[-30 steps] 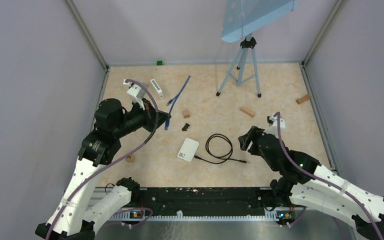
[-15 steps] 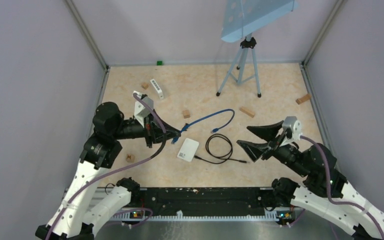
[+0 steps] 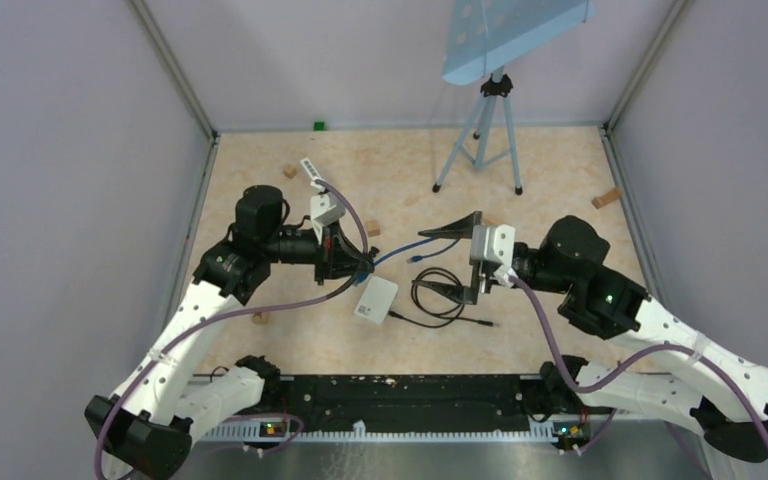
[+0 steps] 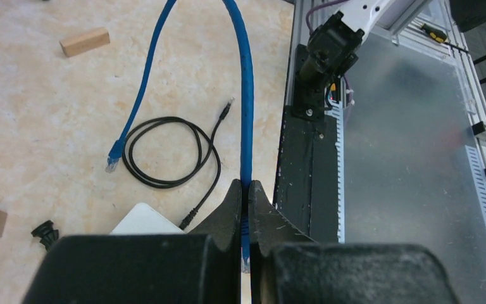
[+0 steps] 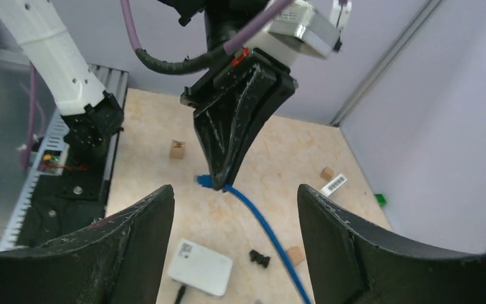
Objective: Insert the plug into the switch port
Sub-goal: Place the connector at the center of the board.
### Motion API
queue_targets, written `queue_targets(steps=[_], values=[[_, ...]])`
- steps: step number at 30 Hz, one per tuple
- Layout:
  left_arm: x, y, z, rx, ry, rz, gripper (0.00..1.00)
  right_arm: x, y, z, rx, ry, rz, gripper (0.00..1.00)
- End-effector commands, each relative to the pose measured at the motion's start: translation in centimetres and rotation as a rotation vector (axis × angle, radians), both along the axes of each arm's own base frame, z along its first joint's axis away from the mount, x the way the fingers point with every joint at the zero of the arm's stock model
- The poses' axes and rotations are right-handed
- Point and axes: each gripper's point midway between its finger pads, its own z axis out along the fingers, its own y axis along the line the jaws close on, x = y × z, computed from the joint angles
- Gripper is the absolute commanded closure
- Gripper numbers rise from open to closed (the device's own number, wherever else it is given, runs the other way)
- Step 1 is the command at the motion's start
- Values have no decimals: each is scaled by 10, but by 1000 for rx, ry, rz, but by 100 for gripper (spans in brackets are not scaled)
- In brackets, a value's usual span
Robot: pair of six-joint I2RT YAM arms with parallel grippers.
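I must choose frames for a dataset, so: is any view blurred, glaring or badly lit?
Top view: even soft light, sharp, faint shadows under the tripod. Left wrist view: blue cable sharp, the left gripper close to the lens dark and slightly soft, mild sheen on the metal plate. Right wrist view: the right gripper dark and soft-edged, the table beyond slightly blurred.

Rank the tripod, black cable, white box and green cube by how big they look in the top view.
1. tripod, though it stands tall, so nearness to the camera may flatter it
2. black cable, counting loop and tail
3. white box
4. green cube
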Motion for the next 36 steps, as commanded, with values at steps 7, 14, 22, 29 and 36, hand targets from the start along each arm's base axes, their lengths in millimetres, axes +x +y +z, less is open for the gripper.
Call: queue_targets(steps=[7, 14, 22, 29, 36], values=[[-14, -11, -1, 4, 60, -119, 100, 5, 14, -40, -260, -598, 158, 29], [-21, -13, 2, -21, 99, -154, 100, 12, 21, -64, -334, -698, 162, 41], [-22, -13, 6, -30, 94, -170, 100, 29, 27, -74, -404, -763, 72, 84], [-28, -12, 25, -80, 1, -181, 98, 47, 8, -50, -336, -687, -135, 100], [-22, -9, 53, -151, -122, -67, 33, 64, -37, 9, -58, -474, -452, 100]])
